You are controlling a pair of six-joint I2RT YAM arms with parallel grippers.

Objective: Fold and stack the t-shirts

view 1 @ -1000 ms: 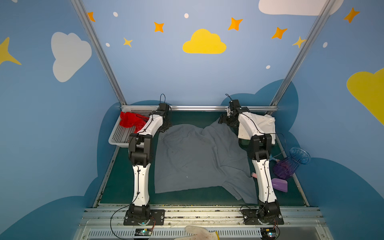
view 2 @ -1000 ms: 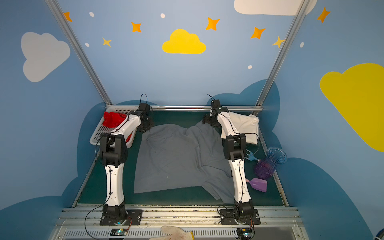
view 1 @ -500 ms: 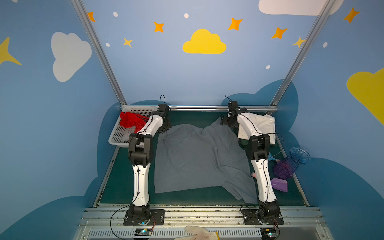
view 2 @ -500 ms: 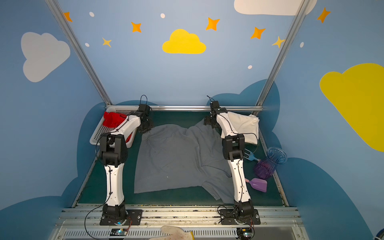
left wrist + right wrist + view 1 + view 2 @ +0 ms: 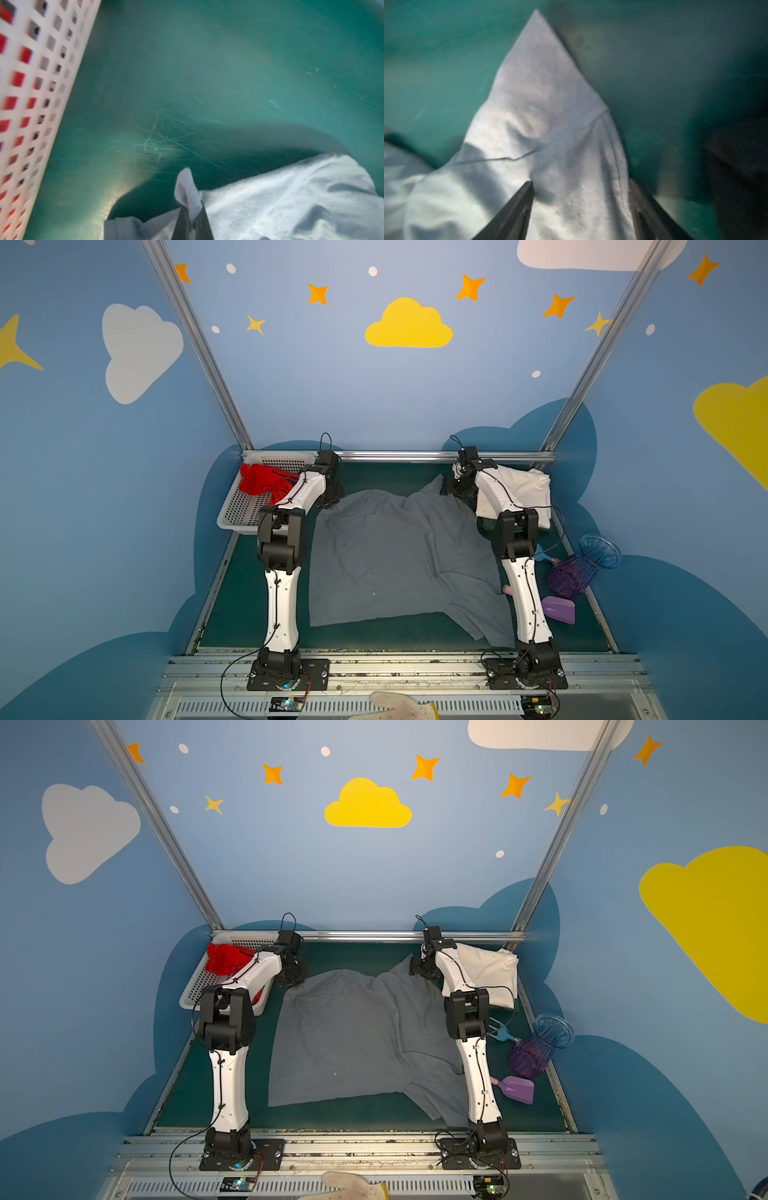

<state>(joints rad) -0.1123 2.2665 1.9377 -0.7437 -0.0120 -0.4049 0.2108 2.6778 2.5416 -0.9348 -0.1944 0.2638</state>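
Brought right claw (image 5: 581, 185) down over far right corner of slate grey t-shirt (image 5: 386, 556), with jaws apart astride cloth, not yet pinched. Kept left claw (image 5: 192, 207) clamped on far left corner. Left shirt spread on desk (image 5: 374, 477). Judged fold nearly ready.

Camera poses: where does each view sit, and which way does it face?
Top views: high at the front, looking down over both arms at the grey shirt.
Left wrist: behind the left gripper, shut on the shirt, basket alongside.
Right wrist: behind the right gripper, jaws astride a shirt corner.
All share the grey shirt.
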